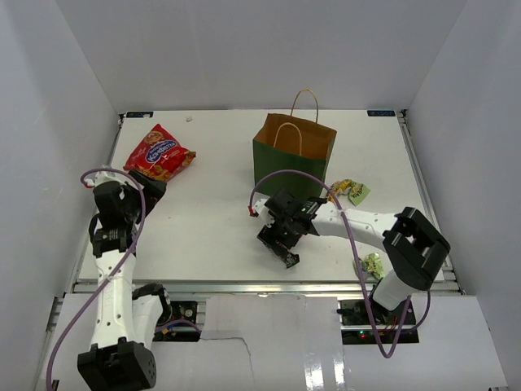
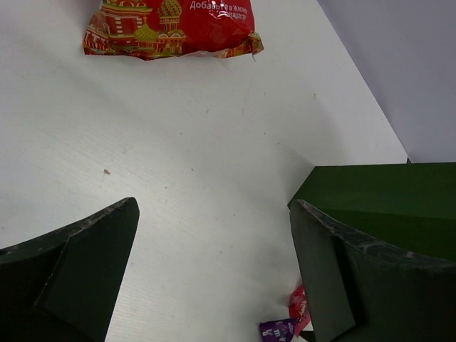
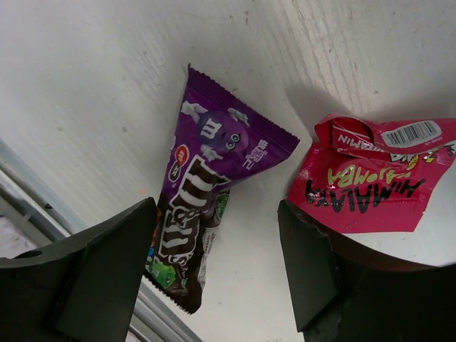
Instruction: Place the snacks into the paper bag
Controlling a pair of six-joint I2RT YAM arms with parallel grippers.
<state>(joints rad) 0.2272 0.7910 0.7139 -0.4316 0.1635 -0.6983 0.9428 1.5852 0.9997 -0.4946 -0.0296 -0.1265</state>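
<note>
- The upright paper bag, dark green outside and kraft brown inside, with thin loop handles (image 1: pixel 293 153), stands at the upper centre of the top view on the white table (image 1: pixel 203 236). Its mouth faces up, ready for drops from above, and its contents cannot be seen.
- The right gripper (image 3: pixel 214 217) hangs just below the bag in the top view, fingers spread and holding nothing.
- A small purple crinkly candy packet (image 3: pixel 203 203) lies flat between those fingers, so I judge the gripper is placed to close across it.
- A small pink wrapper (image 3: pixel 370 174) lies to the right in the wrist view, near the purple packet but apart from it.
- The left gripper (image 2: pixel 214 214), also spread and empty, faces the large red chip bag with the blue logo (image 1: pixel 159 152) at upper left, seemingly lined up to approach it.
- A light-green wrapper (image 1: pixel 350 191) lies right of the bag.
</note>
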